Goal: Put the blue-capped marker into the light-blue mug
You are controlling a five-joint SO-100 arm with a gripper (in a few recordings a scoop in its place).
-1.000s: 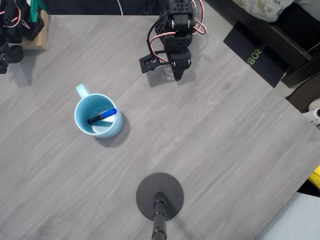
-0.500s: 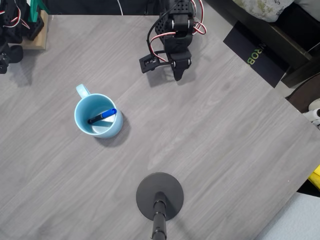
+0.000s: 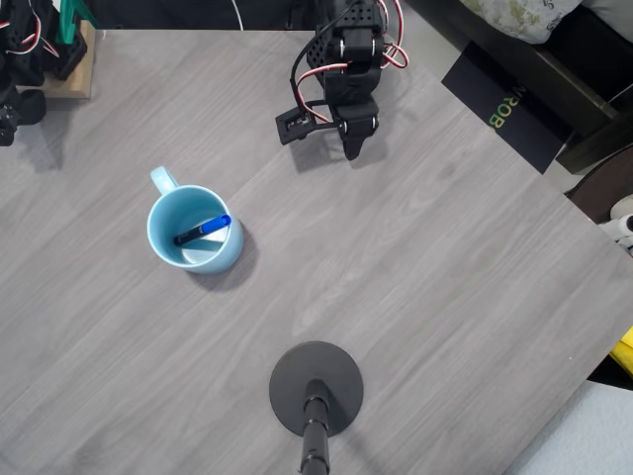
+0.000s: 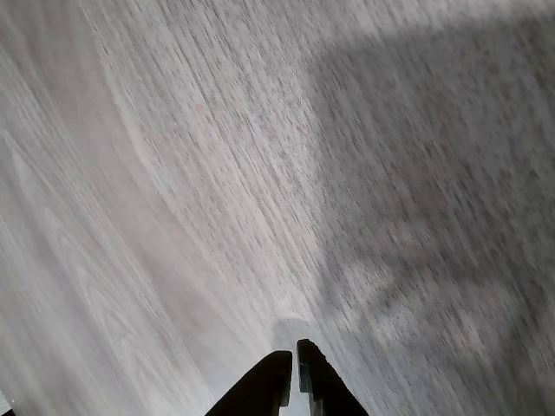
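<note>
The light-blue mug point(image 3: 194, 229) stands upright on the grey table, left of centre in the overhead view, its handle pointing up-left. Inside it lies the blue-capped marker point(image 3: 203, 230), tilted, blue cap toward the right rim. My black arm sits folded at the table's far edge, and my gripper point(image 3: 353, 150) points down at the tabletop well to the upper right of the mug. In the wrist view the two dark fingertips of my gripper point(image 4: 293, 360) meet, shut with nothing between them, just above bare wood grain.
A black round stand base point(image 3: 316, 388) with a pole rises near the front edge. A wooden block with other hardware point(image 3: 45, 54) occupies the far left corner. The table's right edge point(image 3: 554, 188) runs diagonally, with a dark box beyond it.
</note>
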